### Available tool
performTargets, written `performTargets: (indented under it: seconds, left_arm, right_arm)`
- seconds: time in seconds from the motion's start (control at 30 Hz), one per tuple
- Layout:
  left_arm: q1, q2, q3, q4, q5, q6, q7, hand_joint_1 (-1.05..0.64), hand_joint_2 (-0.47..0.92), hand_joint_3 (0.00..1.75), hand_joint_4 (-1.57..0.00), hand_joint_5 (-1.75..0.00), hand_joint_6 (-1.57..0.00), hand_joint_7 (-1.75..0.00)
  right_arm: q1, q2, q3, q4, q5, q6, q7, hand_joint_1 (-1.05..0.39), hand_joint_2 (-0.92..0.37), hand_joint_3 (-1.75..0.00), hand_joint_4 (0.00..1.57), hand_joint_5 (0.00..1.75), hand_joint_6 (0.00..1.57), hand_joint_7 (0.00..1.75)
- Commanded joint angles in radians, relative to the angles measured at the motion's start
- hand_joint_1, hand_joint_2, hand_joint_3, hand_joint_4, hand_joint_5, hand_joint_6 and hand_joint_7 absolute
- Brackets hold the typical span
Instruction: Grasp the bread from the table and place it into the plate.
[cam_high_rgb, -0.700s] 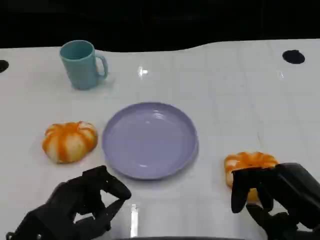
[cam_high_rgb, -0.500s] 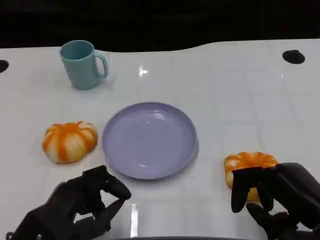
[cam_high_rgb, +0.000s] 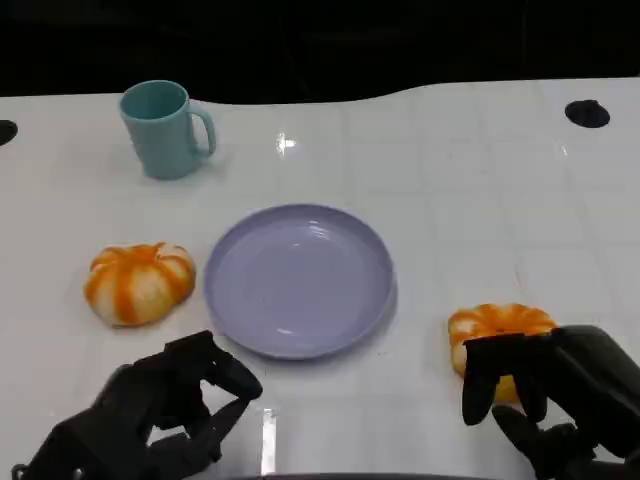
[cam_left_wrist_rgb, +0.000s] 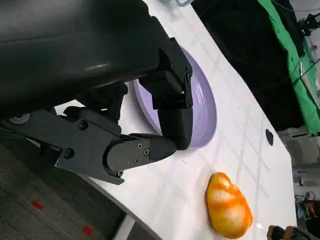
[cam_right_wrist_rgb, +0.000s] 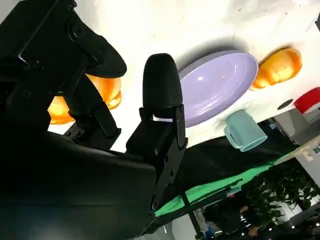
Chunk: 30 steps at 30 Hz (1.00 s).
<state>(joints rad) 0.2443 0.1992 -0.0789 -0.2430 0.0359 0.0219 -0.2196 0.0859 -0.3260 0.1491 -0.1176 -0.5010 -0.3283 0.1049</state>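
Glossy white worktop (cam_high_rgb: 450, 200) carrying a round, smooth lilac plate (cam_high_rgb: 300, 280). Right robot hand (cam_high_rgb: 545, 395) hovering nearly closed by a ridged orange-white bread (cam_high_rgb: 497, 325). Left robot hand (cam_high_rgb: 165, 405) curling shut, gripping nothing. Second bread (cam_high_rgb: 139, 283) sitting left of plate; teal mug (cam_high_rgb: 163, 129) standing behind.

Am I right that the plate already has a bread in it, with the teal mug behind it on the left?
Not quite: the plate is empty in the head view. One bread lies left of it, the other bread right of it by the right hand. The teal mug is as you say.
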Motion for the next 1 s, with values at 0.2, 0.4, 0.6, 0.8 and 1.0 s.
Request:
performTargets:
  seconds: [0.2, 0.4, 0.6, 0.8, 1.0]
  left_arm:
    - [0.001, 0.010, 0.008, -0.001, -0.001, -0.004, -0.004, -0.30, 0.87, 0.54, -0.72, -1.75, -0.63, -1.27]
    - [0.001, 0.012, 0.011, 0.002, -0.003, -0.005, -0.004, -0.30, 0.87, 0.54, -0.73, -1.75, -0.63, -1.27]
    - [0.001, 0.015, 0.010, 0.002, 0.002, -0.003, -0.004, -0.29, 0.87, 0.55, -0.73, -1.75, -0.63, -1.27]
    - [0.000, 0.015, 0.011, 0.002, -0.003, -0.001, -0.005, -0.28, 0.87, 0.55, -0.72, -1.75, -0.63, -1.27]
    - [-0.003, 0.013, 0.008, 0.002, -0.002, 0.004, -0.006, -0.28, 0.87, 0.55, -0.71, -1.75, -0.63, -1.27]
  right_arm:
    - [-0.003, -0.013, -0.008, -0.002, 0.008, 0.003, -0.008, 0.09, -0.17, -1.41, 0.95, 1.75, 0.93, 1.26]
    - [-0.004, 0.003, -0.022, -0.001, 0.031, -0.003, -0.036, 0.08, -0.19, -1.40, 0.93, 1.69, 0.92, 1.13]
    - [0.004, 0.006, -0.032, -0.076, -0.050, 0.063, -0.065, -0.05, -0.31, -0.99, 0.84, 1.29, 0.88, 0.80]
    - [0.012, -0.038, -0.035, -0.183, -0.163, 0.144, -0.024, -0.21, -0.60, -0.36, 0.63, 0.69, 0.75, 0.25]
    - [0.009, -0.083, -0.039, -0.265, -0.258, 0.221, 0.049, -0.29, -0.72, -0.08, 0.39, 0.38, 0.60, 0.02]
